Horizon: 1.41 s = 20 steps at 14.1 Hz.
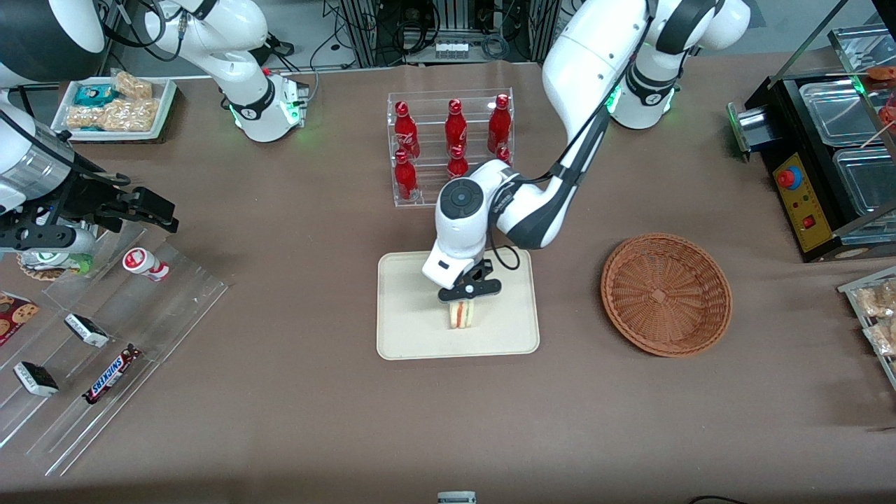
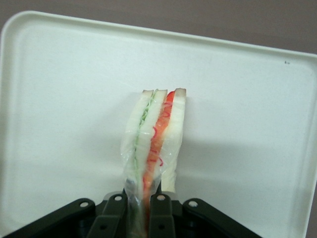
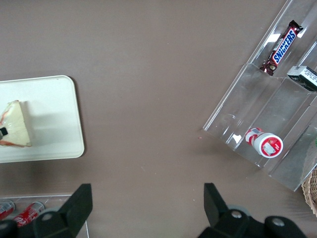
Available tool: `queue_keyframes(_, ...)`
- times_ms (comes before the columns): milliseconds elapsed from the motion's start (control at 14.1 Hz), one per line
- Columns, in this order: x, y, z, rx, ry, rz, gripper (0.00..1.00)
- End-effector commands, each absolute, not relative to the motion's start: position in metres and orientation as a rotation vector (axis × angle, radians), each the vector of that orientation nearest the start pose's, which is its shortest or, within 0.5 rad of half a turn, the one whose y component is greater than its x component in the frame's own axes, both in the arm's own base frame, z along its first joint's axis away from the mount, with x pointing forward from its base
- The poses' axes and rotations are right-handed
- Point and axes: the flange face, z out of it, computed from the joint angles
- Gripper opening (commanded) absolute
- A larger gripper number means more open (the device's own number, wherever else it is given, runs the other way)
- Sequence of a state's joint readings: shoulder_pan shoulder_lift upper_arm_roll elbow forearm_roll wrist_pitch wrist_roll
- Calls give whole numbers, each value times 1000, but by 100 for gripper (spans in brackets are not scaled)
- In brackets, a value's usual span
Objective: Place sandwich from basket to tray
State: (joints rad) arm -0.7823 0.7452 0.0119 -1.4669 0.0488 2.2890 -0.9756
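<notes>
The sandwich (image 1: 461,313), a white-bread wedge with red and green filling in clear wrap, stands upright on the cream tray (image 1: 413,329) near its middle. My left gripper (image 1: 465,297) is directly above it, shut on the wrapped top edge of the sandwich (image 2: 156,136), with a finger pressed on each side. The tray (image 2: 59,99) fills the left wrist view beneath the wedge. The brown wicker basket (image 1: 666,294) lies empty beside the tray, toward the working arm's end of the table. The right wrist view also catches the sandwich (image 3: 16,124) on the tray (image 3: 54,124).
A clear rack of red cola bottles (image 1: 451,143) stands farther from the front camera than the tray. Stepped acrylic racks (image 1: 105,336) with snack bars and a small bottle lie toward the parked arm's end. A black machine (image 1: 819,161) and bagged snacks (image 1: 878,308) sit toward the working arm's end.
</notes>
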Motion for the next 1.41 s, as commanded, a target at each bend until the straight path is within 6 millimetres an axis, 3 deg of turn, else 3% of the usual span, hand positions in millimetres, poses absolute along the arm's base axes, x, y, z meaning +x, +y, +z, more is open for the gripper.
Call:
queue_keyframes(0, 520, -523, 243, -3168, -258, -184, 17)
queue_keyframes(71, 520, -522, 243, -3167, -266, -185, 49)
queue_keyframes(141, 522, -521, 251, -3168, -266, -201, 99)
queue_keyframes(354, 527, -511, 309, -3171, -290, -214, 100)
queue_keyframes(566, 540, -473, 392, -3151, -378, -204, 100)
queue_keyframes(707, 535, -453, 444, -3137, -407, -197, 100)
queue_keyframes(778, 530, -444, 459, -3114, -420, -162, 100)
queue_keyframes(848, 529, -430, 470, -3080, -445, -130, 100)
queue_keyframes(1061, 549, -386, 467, -3027, -537, -111, 100)
queue_keyframes(1202, 561, -337, 473, -3020, -500, -97, 100)
queue_keyframes(1343, 575, -274, 486, -3063, -480, -32, 100)
